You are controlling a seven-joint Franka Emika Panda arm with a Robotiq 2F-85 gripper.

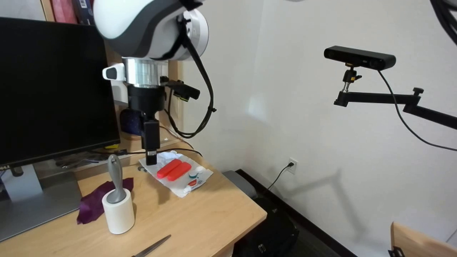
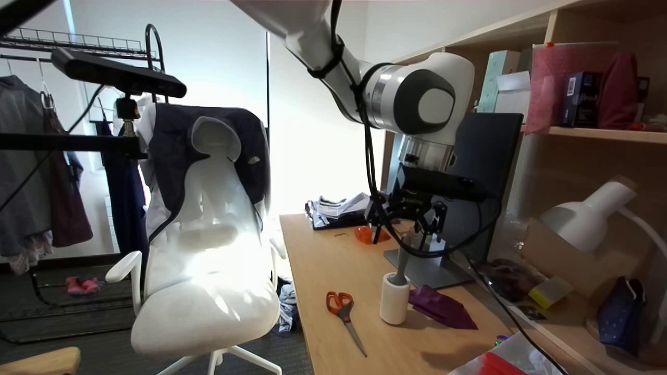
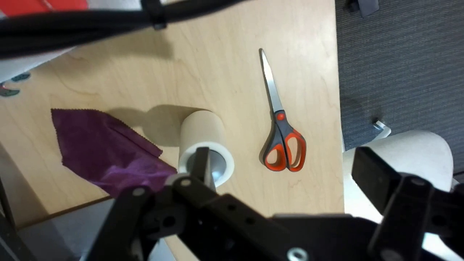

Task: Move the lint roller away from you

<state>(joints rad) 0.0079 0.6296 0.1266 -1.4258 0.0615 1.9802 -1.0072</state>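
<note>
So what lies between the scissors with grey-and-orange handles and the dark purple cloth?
The white cylindrical lint roller with a grey handle stands upright between them, as the wrist view shows.

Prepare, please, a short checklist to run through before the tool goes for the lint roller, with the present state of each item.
1. Tool open: ok; its fingers stand wide apart in the wrist view.
2. Lint roller upright, handle up: ok in both exterior views.
3. Lint roller centred between the fingers: not ok; in the wrist view it shows behind one of them.
4. Scissors apart from the lint roller: ok; a gap shows in the wrist view.
5. Purple cloth apart from the lint roller: cannot tell; no clear gap shows.
6. Cable clear of the handle: cannot tell; it crosses in front in an exterior view, depth unclear.
</note>
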